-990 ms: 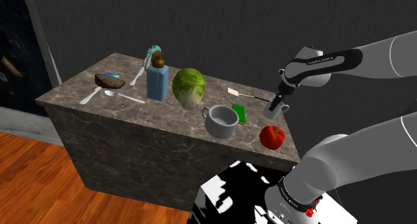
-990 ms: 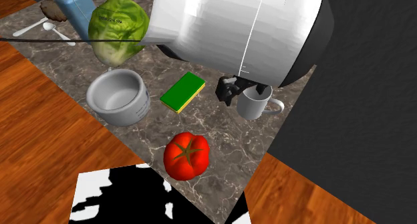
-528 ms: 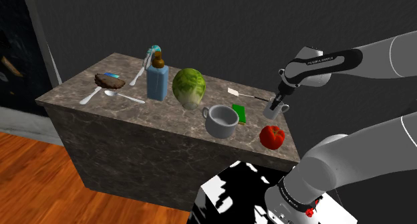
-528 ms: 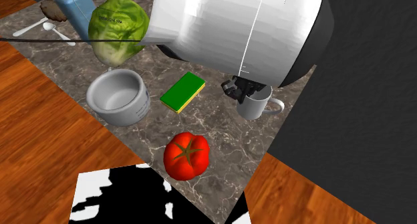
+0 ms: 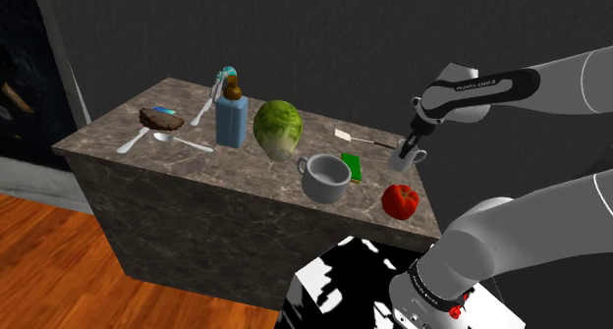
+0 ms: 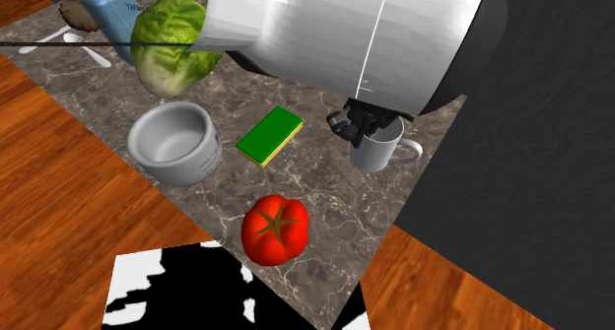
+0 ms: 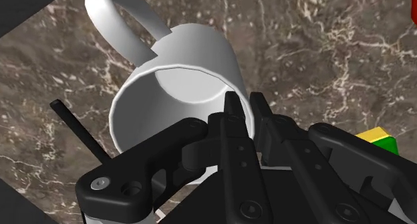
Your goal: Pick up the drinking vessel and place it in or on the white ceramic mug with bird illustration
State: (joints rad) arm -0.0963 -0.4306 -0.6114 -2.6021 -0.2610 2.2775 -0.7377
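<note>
A dark marbled stone counter point(image 6: 335, 205) is standing against a grey wall point(image 5: 344, 32). Our black two-finger gripper point(image 7: 244, 107) is pinching the rim of the small white handled mug point(image 6: 377, 153) just beside the flat green sponge point(image 6: 268, 134). The large white wide mug point(image 6: 175, 143) is waiting on the sponge's opposite side.

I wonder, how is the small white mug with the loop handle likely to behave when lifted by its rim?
The small white mug looks rigid and glossy: it probably won't flex but could slip. The black jaws pinch only one side of its rim, so it may hang tilted. It looks empty, so likely light.
</note>
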